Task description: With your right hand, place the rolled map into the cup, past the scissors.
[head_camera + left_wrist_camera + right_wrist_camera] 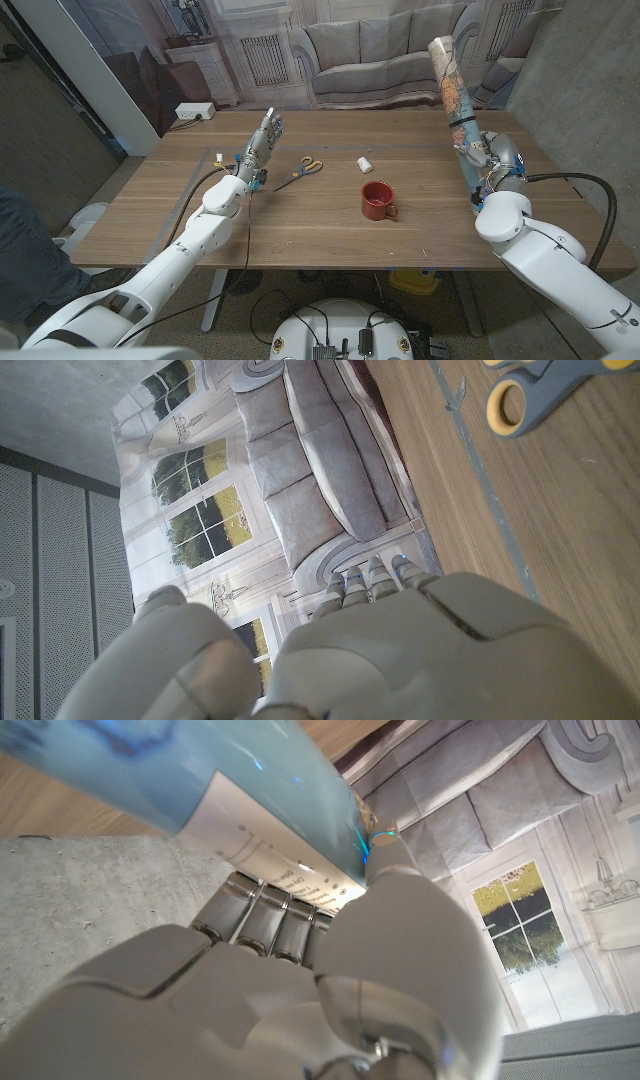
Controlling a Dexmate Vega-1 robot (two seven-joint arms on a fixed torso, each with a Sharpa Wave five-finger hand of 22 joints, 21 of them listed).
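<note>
My right hand (484, 156) grips the rolled map (452, 92) near its lower end, holding it upright over the table's right side. In the right wrist view the map's light blue tube (190, 795) lies across my right hand (300, 990). The red cup (377, 200) stands mid-table, left of that hand. The scissors (302, 170), with yellow and grey handles, lie left of the cup; one handle ring (508, 404) shows in the left wrist view. My left hand (262, 142) is raised just left of the scissors, fingers straight and apart, holding nothing.
A small white cylinder (365, 164) lies behind the cup. A strip of tape (216, 158) marks the table's left part. A white power strip (194, 111) sits on the far left corner. A printed sofa backdrop (380, 50) hangs behind the table (320, 240).
</note>
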